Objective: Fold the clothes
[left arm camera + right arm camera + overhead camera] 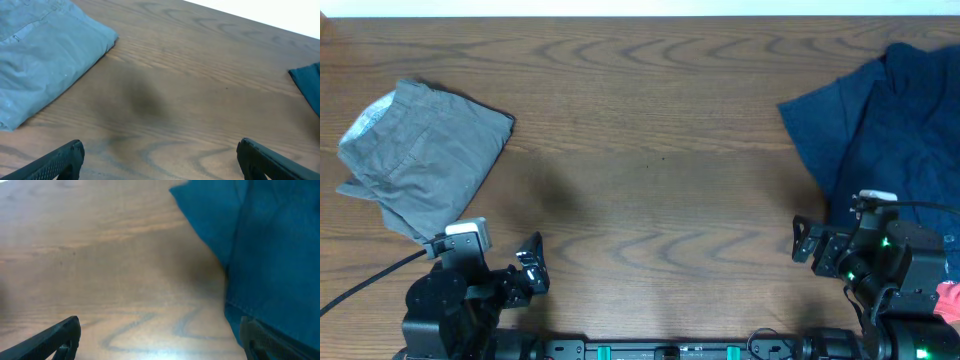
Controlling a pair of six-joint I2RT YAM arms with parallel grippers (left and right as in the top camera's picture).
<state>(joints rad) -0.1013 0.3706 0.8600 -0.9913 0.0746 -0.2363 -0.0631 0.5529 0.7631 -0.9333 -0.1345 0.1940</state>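
1. The wooden surface point(660, 150) is being occupied by clothing at both side edges.
2. The navy garment point(890, 120) is being left rumpled along the right edge, up to the far right corner.
3. The grey shorts point(420, 155) are being left folded near the left edge.
4. The left fingers point(60, 162) are being held wide apart near the near edge, with nothing gripped.
5. The right fingers point(55, 337) are being held equally wide apart, with nothing gripped, beside the navy garment.

Folded grey shorts point(420, 155), rumpled navy garment point(890, 125)
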